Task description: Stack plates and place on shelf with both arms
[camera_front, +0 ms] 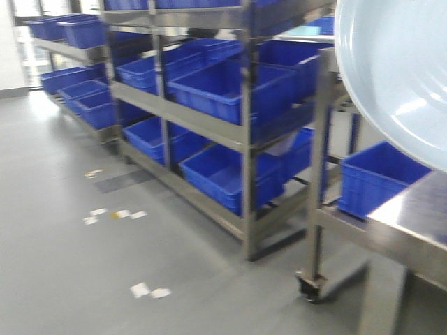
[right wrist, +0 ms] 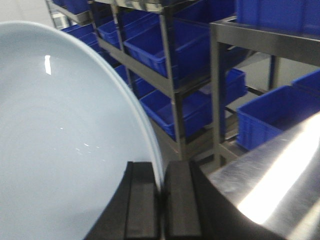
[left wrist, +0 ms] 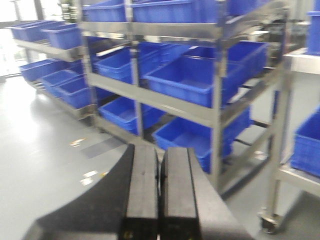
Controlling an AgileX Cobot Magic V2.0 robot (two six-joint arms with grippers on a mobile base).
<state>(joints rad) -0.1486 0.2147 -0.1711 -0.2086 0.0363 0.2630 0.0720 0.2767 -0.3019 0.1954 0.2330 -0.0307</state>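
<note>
The right tool [right wrist: 161,175] was clamped on the rim of a large round pale bluish-white glossy plate [right wrist: 60,140], with its black pads [right wrist: 142,205] pressed against either side of the low upturned edge. The plate was held in the air and tipped steeply onto its edge. It filled the left half of the right wrist view and the upper right corner of the front view. Only one smooth face showed, so whether a second plate lay behind it could not be told. It hung close beside the near corner of the flat brushed-steel surface [right wrist: 270,185], and whether the two touched could not be told. The left tool [left wrist: 160,152] had its pads together with nothing between them, and it was raised clear of everything and pointed toward the shelving. The long brushed stainless-steel shelf [camera_front: 195,120] stood well apart from the plate, across the grey floor [camera_front: 63,223], and its tiers were lined with big blue plastic crates [camera_front: 230,87]. A narrower steel rack [camera_front: 320,174] on a small castor wheel [camera_front: 311,285] stood between that shelf and the surface, with another blue crate [camera_front: 377,178] on its lower level. A few white scraps of tape [camera_front: 150,291] lay on the floor.
</note>
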